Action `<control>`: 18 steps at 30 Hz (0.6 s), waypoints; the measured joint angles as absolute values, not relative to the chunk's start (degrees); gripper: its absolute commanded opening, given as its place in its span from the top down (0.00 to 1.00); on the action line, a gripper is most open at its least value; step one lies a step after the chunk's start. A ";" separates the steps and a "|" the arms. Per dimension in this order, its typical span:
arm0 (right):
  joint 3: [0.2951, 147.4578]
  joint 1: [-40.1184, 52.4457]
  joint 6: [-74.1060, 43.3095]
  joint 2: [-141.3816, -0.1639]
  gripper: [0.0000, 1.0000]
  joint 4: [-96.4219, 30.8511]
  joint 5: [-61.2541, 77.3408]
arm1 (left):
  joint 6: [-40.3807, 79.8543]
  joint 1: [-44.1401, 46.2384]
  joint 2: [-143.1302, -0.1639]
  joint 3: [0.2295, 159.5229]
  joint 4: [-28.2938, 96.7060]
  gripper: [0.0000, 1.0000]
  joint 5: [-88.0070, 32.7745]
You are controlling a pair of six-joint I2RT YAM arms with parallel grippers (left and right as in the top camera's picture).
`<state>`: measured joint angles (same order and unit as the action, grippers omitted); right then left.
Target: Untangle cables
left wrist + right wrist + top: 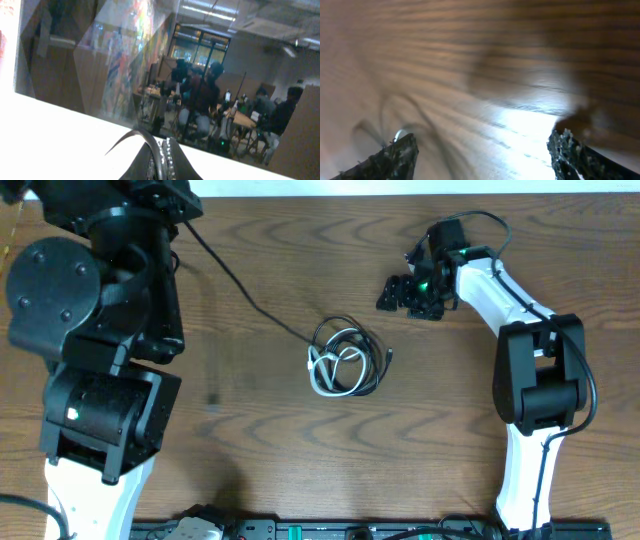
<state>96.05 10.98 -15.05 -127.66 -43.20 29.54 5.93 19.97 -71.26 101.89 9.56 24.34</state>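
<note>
The left claw (163, 160), pointing off into the room, is pressed together, holding a black cable. The right claw (482, 140) gapes wide over the desk (250, 415). Black and white cables (343, 360) lie coiled together.

Wood-grain table (250, 430), distant people (200, 95)

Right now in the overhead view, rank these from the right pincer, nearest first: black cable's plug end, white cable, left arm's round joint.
1. black cable's plug end, just below the right pincer, at the bundle's near side.
2. white cable, on the bundle's far side.
3. left arm's round joint, across the table at the picture's left edge.
</note>
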 measured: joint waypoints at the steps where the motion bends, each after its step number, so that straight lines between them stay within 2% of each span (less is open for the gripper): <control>1: 96.05 11.00 -13.19 -127.04 0.16 -43.55 30.98 | 5.93 19.97 -71.50 101.89 9.91 0.93 24.34; 10: 96.66 13.08 4.40 -111.13 0.14 -51.83 35.66 | 5.91 19.97 -72.01 101.89 9.96 0.92 24.34; 18: 96.99 15.90 23.27 -112.25 0.13 -61.60 36.47 | 5.91 19.97 -72.01 101.89 6.55 0.93 24.34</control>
